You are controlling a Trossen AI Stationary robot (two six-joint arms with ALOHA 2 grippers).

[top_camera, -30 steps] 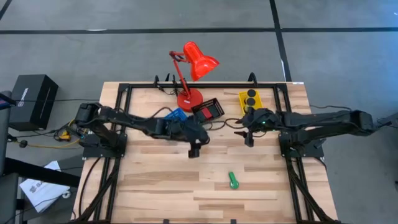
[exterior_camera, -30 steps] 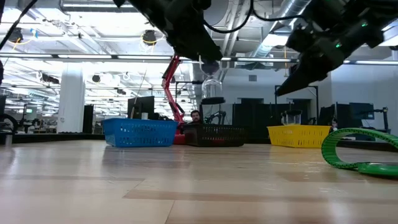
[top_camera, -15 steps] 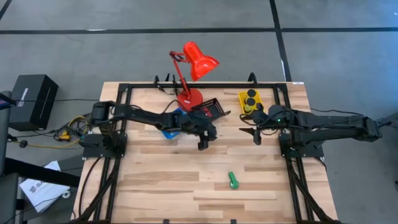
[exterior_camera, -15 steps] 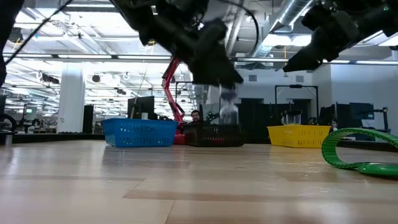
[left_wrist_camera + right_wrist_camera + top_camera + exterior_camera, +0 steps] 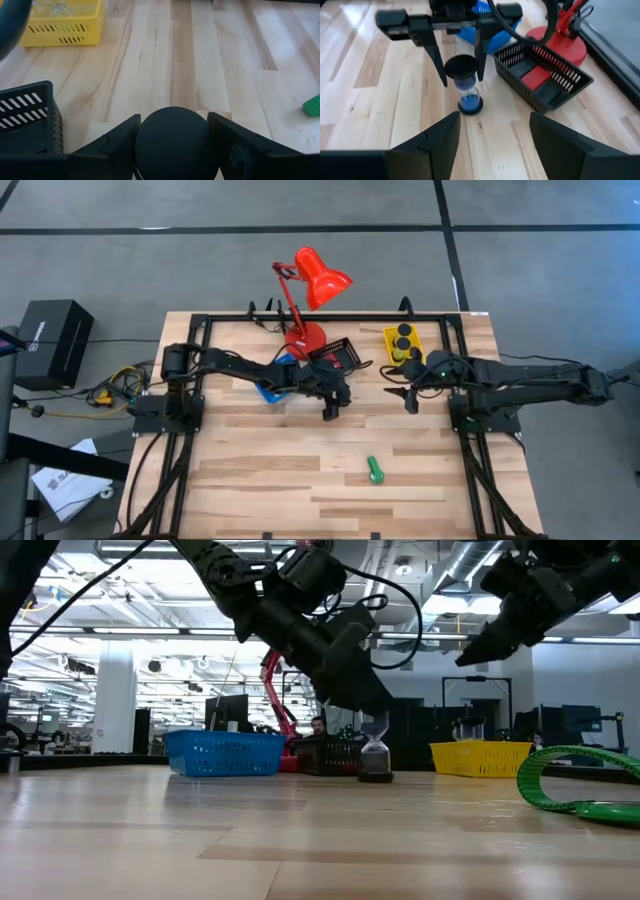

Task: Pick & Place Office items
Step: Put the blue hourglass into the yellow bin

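Note:
A small hourglass (image 5: 465,86) with black round caps and blue sand stands on the table between the black tray and the table's middle; it also shows in the low view (image 5: 375,752). My left gripper (image 5: 330,412) reaches in from the left and is shut on its top. My right gripper (image 5: 408,396) hangs open and empty above the table near the yellow tray, looking at the hourglass. A green looped band (image 5: 374,469) lies nearer the front edge. My left gripper pinches the hourglass's black top cap (image 5: 461,65) between its two fingers, one on each side of the cap's rim (image 5: 172,145). The fingers come slanting down from the table's left. The hourglass stands upright with its bottom cap (image 5: 375,777) on the table.
At the back stand a blue tray (image 5: 272,385), a black tray (image 5: 540,80) holding a red block and dark pieces, and a yellow tray (image 5: 402,342) with black round pieces. A red desk lamp (image 5: 305,300) stands behind them. Bare wood lies toward the front edge.
My left gripper has come down and toward the table's right with the hourglass, which hung clear of the table before and now stands with its bottom cap on the wood. My right gripper has drawn back a little toward the right edge.

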